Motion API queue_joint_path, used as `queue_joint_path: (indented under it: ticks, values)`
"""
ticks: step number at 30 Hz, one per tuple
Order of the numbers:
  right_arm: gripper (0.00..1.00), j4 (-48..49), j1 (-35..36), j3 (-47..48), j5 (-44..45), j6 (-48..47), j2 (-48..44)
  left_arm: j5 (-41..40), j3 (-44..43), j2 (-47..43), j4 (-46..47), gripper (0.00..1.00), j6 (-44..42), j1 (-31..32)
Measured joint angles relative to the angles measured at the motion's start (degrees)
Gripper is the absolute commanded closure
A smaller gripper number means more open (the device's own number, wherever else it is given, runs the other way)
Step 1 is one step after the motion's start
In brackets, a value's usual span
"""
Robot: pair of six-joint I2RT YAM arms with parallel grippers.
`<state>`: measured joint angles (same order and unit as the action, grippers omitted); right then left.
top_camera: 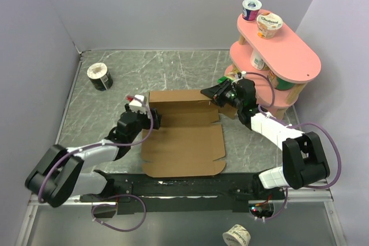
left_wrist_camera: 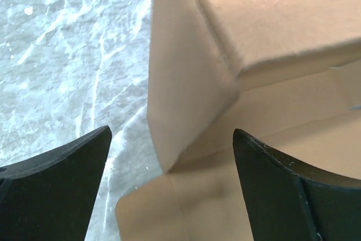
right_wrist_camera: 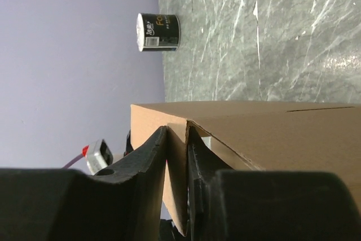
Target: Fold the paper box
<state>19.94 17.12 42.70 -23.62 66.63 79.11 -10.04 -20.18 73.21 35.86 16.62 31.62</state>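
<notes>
The paper box (top_camera: 184, 142) is a brown cardboard sheet lying mid-table, its far wall folded upright. My left gripper (top_camera: 153, 117) is at the box's far left corner, open. In the left wrist view the left gripper (left_wrist_camera: 172, 159) has its fingers wide apart on either side of a raised side flap of the box (left_wrist_camera: 186, 83), touching nothing. My right gripper (top_camera: 209, 93) is at the far right corner. In the right wrist view the right gripper (right_wrist_camera: 177, 145) is shut on a thin upright flap of the box (right_wrist_camera: 282, 134).
A pink two-tier shelf (top_camera: 291, 56) stands at the back right with yogurt cups (top_camera: 251, 9) on top. A black cup (top_camera: 100, 76) lies at the back left, near the grey wall. Another cup (top_camera: 237, 235) lies below the table's near edge.
</notes>
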Motion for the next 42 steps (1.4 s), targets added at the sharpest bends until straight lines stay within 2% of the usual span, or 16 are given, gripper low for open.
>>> queue_joint_path:
  ticks: [5,13,20,23,24,27,32,34,35,36,39,42]
  values:
    - [1.0,0.66,-0.39,0.0,0.13,0.42,0.0,7.58,3.52,-3.58,3.23,0.18,2.58,-4.26]
    - [1.0,2.03,-0.92,-0.39,0.26,1.55,0.0,12.85,3.76,4.09,8.66,0.41,4.17,-5.33]
    - [1.0,2.45,-1.01,-0.83,1.07,1.92,0.0,13.4,3.15,8.83,16.79,0.48,3.89,-5.33]
    - [0.93,2.43,-1.01,-0.83,1.62,1.92,0.0,13.79,1.64,10.69,19.58,0.55,3.08,-5.35]
    - [0.91,2.54,-1.07,-0.85,1.84,1.92,0.0,13.75,0.87,11.67,20.22,0.62,2.62,-5.42]
    - [0.69,2.82,-1.6,-0.83,2.16,1.88,0.0,13.57,-0.9,14.64,21.55,0.73,1.49,-5.75]
    - [0.41,2.27,-1.73,-0.83,2.73,-0.52,-0.2,11.89,-1.66,15.45,21.99,0.72,0.22,-5.77]
    - [0.31,1.42,-1.73,-0.83,3.04,-1.86,-0.72,11.85,-2.14,15.61,21.99,0.62,-0.5,-5.77]
    - [0.31,1.07,-1.68,-0.83,3.19,-2.6,-1.14,12.02,-2.54,15.8,22.01,0.58,-0.9,-5.75]
    - [0.3,0.66,-1.66,-0.81,3.37,-3.26,-1.55,12.72,-3.34,16.28,22.03,0.49,-0.92,-5.77]
    - [0.31,-0.04,-1.64,-0.83,3.78,-4.57,-2.19,15.13,-5.62,17.9,23.26,0.43,-1.11,-5.75]
    - [0.33,-0.07,-1.64,-0.94,3.91,-4.79,-2.19,16.55,-6.16,18.99,24.33,0.42,-0.96,-5.75]
